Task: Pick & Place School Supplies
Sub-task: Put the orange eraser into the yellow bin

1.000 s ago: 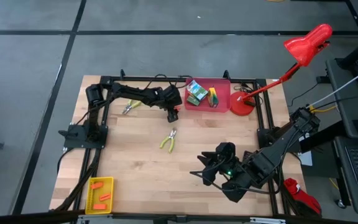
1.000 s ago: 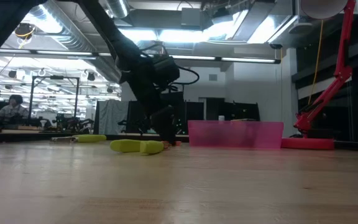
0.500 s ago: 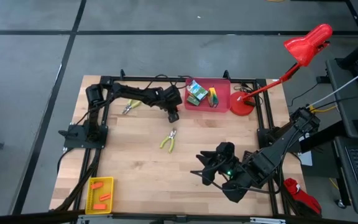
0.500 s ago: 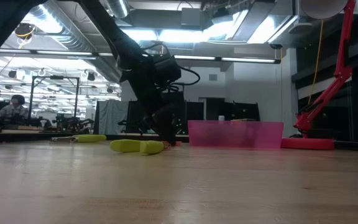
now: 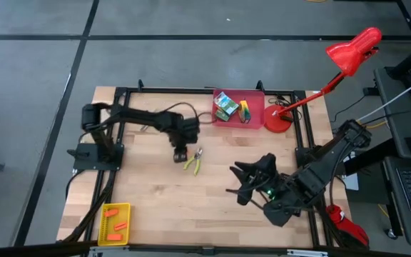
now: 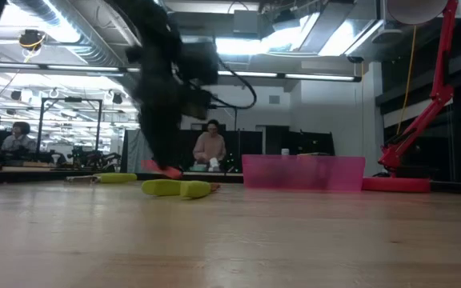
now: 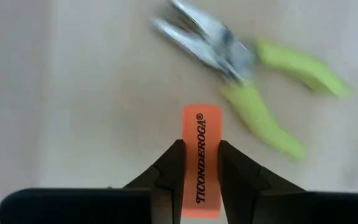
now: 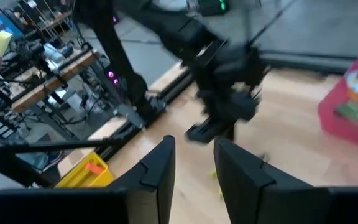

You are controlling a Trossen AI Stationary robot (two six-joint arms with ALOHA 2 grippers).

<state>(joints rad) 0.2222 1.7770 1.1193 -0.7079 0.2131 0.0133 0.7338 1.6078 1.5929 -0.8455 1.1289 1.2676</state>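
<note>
My left gripper hangs over the table's middle, shut on a stubby orange stick with black lettering. Just to its right, pliers with yellow-green handles lie flat on the wood and also show in the left wrist view. A second yellow-green pair lies farther back. Green-and-yellow crayon boxes sit in the red bin. More orange sticks lie in the yellow bin. My right gripper stands open over the near right, with nothing between its fingers. My left gripper pinches the orange stick's two long sides between its two fingers, coming from above and pointing down. The stick lies lengthwise along the fingers, and its free end sticks out past the fingertips. It is clear of the table.
A red desk lamp stands at the far right corner beside the red bin. A black frame runs around the table's edges. Bare wood lies between the pliers and the yellow bin. People show in the room behind the table.
My left gripper has gone from beside the red bin toward the table's near left, and is still moving, now just left of the middle pliers, with the orange stick between its fingers. My right arm has risen slightly.
</note>
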